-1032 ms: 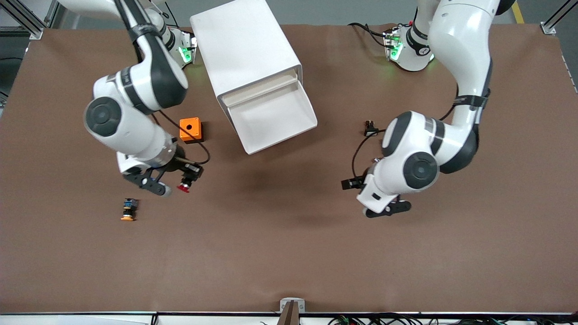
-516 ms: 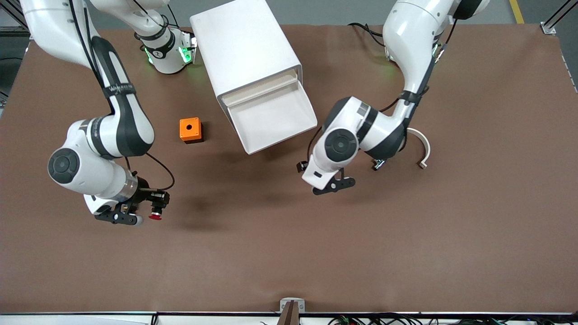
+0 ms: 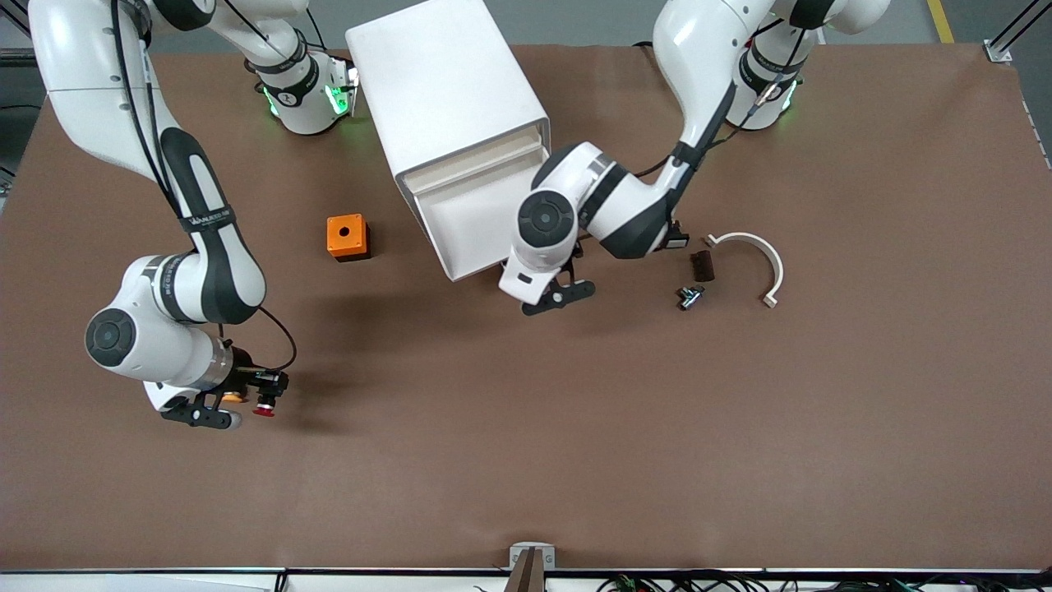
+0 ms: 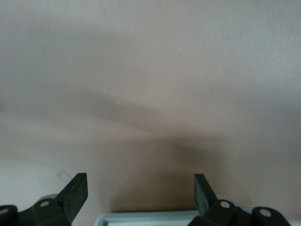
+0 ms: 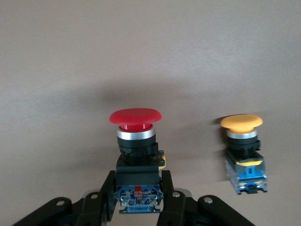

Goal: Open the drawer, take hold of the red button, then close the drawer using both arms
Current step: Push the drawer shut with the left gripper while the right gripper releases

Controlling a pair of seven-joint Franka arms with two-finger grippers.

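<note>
The right claw point(image 5: 136, 197) pinches the button point(image 5: 135, 155) above the counter point(image 3: 526, 460), just beside the orange-capped button point(image 5: 242, 155). The left claw point(image 3: 552, 296), spread, hangs at the open drawer point(image 3: 477, 218) front; a skewed push could jam it.

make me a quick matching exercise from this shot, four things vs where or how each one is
Things:
1. red button
2. drawer
3. orange box
4. left gripper

States:
a. pulled open
b. open, at the drawer's front edge
c. held in the right gripper
d. on the table beside the cabinet

Pairs: 1-c, 2-a, 3-d, 4-b
</note>
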